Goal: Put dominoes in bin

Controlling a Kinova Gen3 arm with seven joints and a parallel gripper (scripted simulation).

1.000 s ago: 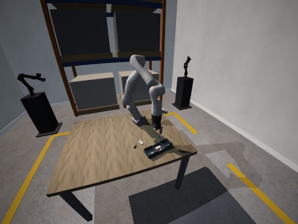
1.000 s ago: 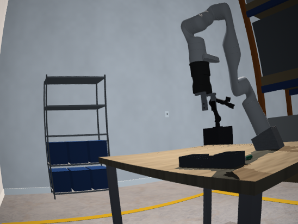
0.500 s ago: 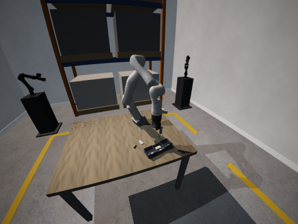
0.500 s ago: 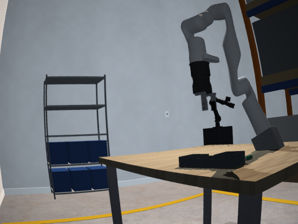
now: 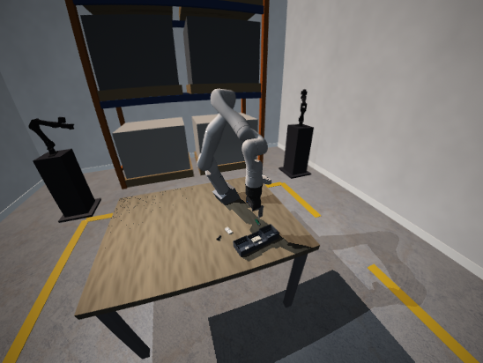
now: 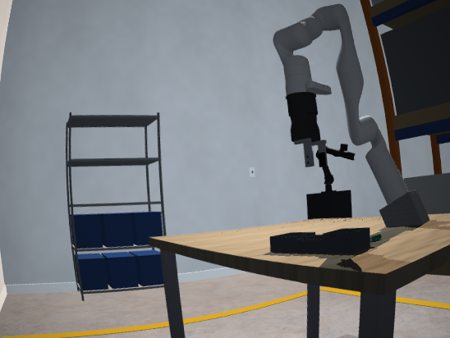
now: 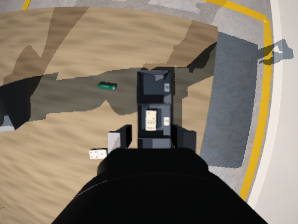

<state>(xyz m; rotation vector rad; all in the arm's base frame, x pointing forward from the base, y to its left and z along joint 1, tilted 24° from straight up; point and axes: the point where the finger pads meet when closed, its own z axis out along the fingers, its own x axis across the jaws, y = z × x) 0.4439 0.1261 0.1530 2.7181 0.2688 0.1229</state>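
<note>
Here the gripper hangs high above the table, fingers spread wide, nothing between them. Three black bins sit side by side near the right edge; one pale domino lies inside a bin, another domino rests on the wood just left of them. Bin letters unreadable. Small green item lies near the bins.
</note>
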